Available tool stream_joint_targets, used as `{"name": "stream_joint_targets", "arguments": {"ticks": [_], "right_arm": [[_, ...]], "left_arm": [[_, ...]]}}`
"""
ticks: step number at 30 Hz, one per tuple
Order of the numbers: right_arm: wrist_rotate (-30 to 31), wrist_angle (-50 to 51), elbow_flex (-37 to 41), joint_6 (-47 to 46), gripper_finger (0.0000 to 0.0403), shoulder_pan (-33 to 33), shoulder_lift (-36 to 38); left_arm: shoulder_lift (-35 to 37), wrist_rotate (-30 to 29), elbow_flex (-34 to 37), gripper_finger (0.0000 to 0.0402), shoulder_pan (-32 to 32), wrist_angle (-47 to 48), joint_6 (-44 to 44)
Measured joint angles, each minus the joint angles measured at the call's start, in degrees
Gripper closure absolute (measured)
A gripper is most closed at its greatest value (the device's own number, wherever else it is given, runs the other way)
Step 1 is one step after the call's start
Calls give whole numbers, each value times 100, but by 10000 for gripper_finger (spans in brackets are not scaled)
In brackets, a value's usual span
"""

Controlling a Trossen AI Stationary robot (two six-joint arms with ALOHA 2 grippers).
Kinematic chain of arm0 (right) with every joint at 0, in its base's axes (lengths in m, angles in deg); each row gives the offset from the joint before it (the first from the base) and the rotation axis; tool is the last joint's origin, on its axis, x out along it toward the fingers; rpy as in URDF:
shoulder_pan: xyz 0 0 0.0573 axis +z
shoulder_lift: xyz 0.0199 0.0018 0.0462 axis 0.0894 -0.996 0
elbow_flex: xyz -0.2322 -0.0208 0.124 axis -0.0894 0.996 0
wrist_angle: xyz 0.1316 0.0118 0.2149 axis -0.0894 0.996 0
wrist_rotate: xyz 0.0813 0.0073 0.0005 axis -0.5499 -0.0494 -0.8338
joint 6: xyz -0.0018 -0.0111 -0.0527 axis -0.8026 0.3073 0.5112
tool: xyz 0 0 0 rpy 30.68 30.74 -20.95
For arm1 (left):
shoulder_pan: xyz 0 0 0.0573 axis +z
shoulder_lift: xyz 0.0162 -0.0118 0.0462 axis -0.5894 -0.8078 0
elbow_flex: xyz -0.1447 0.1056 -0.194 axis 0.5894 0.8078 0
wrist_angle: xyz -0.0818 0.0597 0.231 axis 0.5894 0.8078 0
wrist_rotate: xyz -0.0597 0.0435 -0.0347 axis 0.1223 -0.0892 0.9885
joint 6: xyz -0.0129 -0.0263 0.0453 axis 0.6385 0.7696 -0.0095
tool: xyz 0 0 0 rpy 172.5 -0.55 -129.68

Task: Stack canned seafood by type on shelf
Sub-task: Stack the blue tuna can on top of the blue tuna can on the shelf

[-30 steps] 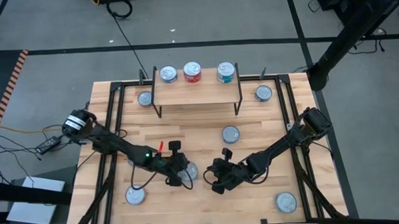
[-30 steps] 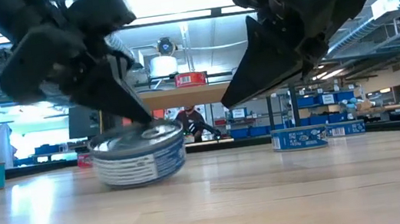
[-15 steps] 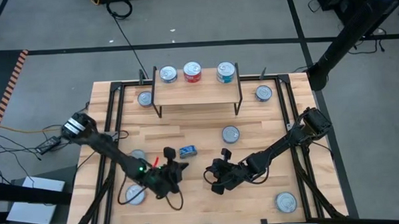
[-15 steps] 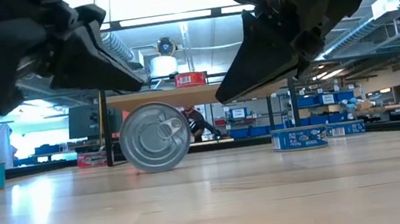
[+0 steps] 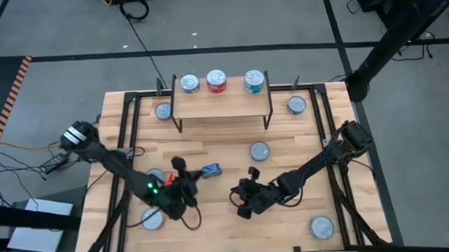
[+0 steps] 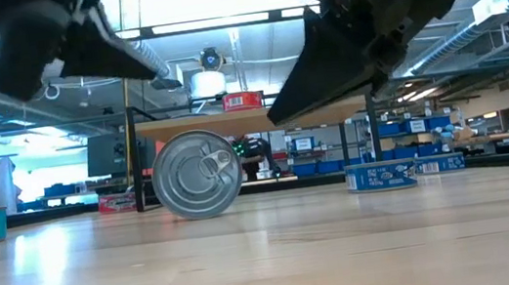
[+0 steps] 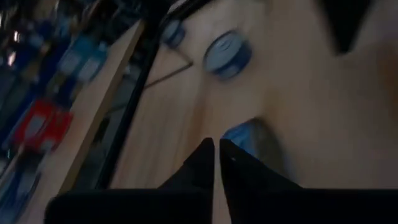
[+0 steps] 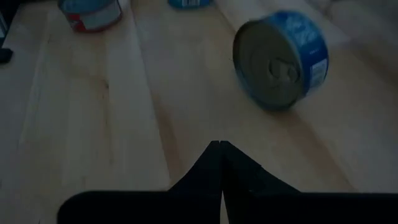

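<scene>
A grey floor (image 5: pixel 56 27) surrounds the desk (image 5: pixel 228 230) in the high view, crossed by dark straight lines that run from the top edge downwards. A black cable (image 5: pixel 143 46) trails from the upper middle of the frame towards the desk's upper left corner. A dark stand (image 5: pixel 394 45) slants across the upper right. At the left edge runs an orange-and-black striped strip (image 5: pixel 17 84). In the low view the room behind is a wide hall: long ceiling lights (image 6: pixel 209 22) glow across the top, racks with blue bins (image 6: pixel 410 127) stand at the right, and bright windows (image 6: pixel 42 175) show at the left.
</scene>
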Motion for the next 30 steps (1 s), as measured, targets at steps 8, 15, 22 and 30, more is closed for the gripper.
{"name": "stream_joint_targets", "arguments": {"ticks": [8,15,22,30], "right_arm": [[-2,-830,0,827,392,-359,2],[-686,-1470,0,1034,392,-653,-403],[-351,-1758,4,765,392,-994,-971],[162,-1777,2,428,392,-1151,-1013]], "left_arm": [[706,759,1352,397,710,-702,447],[717,1509,2316,399,1445,-2682,-201],[717,2908,2610,400,1765,-3383,-325],[715,4229,2608,400,1731,-3802,-464]]}}
